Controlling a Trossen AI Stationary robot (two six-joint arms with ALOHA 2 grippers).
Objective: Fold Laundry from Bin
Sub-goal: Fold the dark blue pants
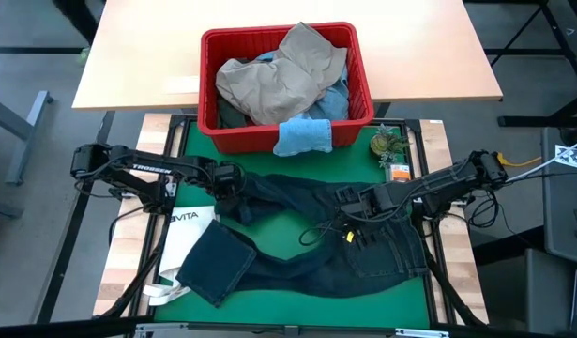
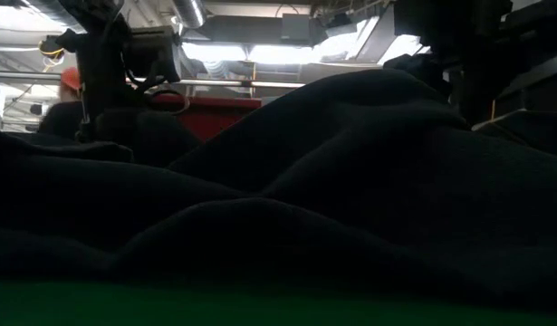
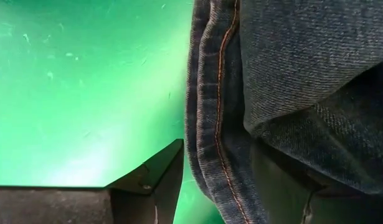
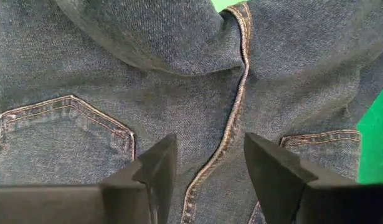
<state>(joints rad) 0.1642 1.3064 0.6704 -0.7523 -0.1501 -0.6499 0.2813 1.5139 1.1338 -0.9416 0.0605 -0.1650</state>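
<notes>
Dark navy jeans (image 1: 326,235) lie spread on the green mat (image 1: 279,235), one leg folded back over a white tote bag (image 1: 187,233). The red bin (image 1: 286,86) stands at the far side, holding tan trousers (image 1: 279,75) and other laundry; a small light blue cloth (image 1: 302,136) hangs over its near rim. My left gripper (image 1: 228,184) is low at the jeans' left edge, open; one finger (image 3: 155,183) stands on the mat side of a seamed edge (image 3: 210,124), the other is over the denim. My right gripper (image 4: 210,168) hovers open over the seat seam (image 4: 231,134), between the back pockets. My left gripper points down at the jeans' seamed edge (image 3: 200,168). One finger stands right beside that edge; whether it touches the denim I cannot tell, and the other finger is over the denim.
A small greenish thing (image 1: 389,145) and an orange tag (image 1: 399,172) lie on the mat's far right. A light wooden table (image 1: 138,66) carries the bin. In the low view, mounds of dark denim (image 2: 350,181) fill the foreground in front of the bin (image 2: 215,113).
</notes>
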